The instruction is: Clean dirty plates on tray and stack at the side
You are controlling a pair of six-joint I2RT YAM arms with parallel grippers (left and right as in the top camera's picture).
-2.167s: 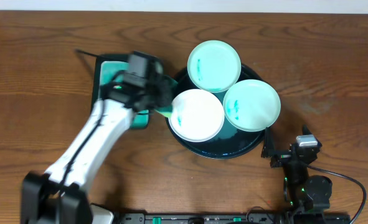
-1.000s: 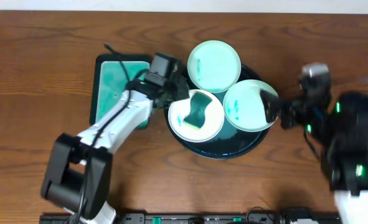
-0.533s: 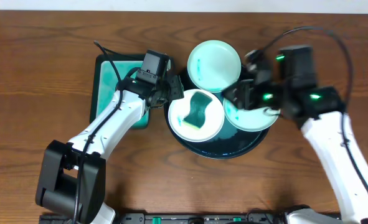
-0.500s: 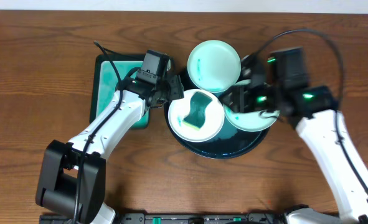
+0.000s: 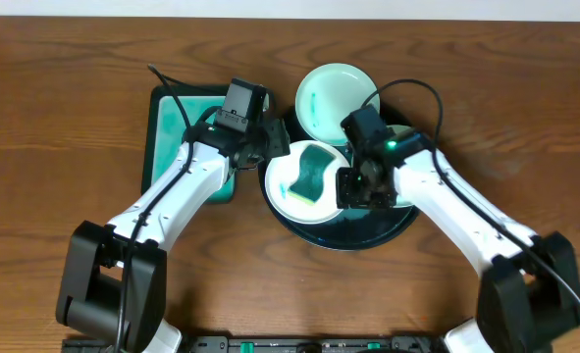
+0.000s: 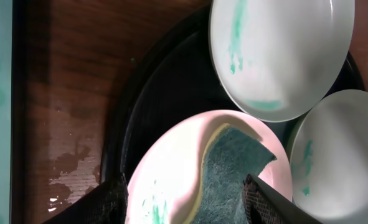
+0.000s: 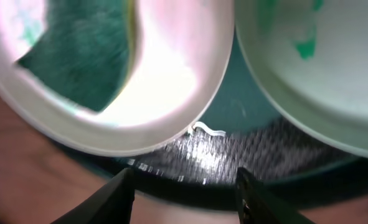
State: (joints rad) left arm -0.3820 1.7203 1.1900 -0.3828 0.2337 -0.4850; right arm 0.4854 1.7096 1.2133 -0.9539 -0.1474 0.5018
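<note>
We are at scrubbing: left end effector [image 6: 185,196] and right end effector [image 7: 184,193] both hang open above the tray [image 5: 368,243], so the plate under the sponge needs gripping next.

Glossy, smooth plates [image 6: 277,56], probably plastic; rough fibrous sponge [image 6: 233,168]; wet-glossy black tray [image 7: 221,152]; matt wood-grain surface [image 5: 74,59]

From where I stand this is a robotics lab bench, not a kitchen. A white left arm [image 5: 162,201] and right arm [image 5: 466,211] rise from a black mounting rail [image 5: 299,344] at the edge of the wood-grain tabletop [image 5: 54,98]. A black cable [image 5: 410,82] loops loose, and a plain pale wall [image 5: 290,8] stands behind.
</note>
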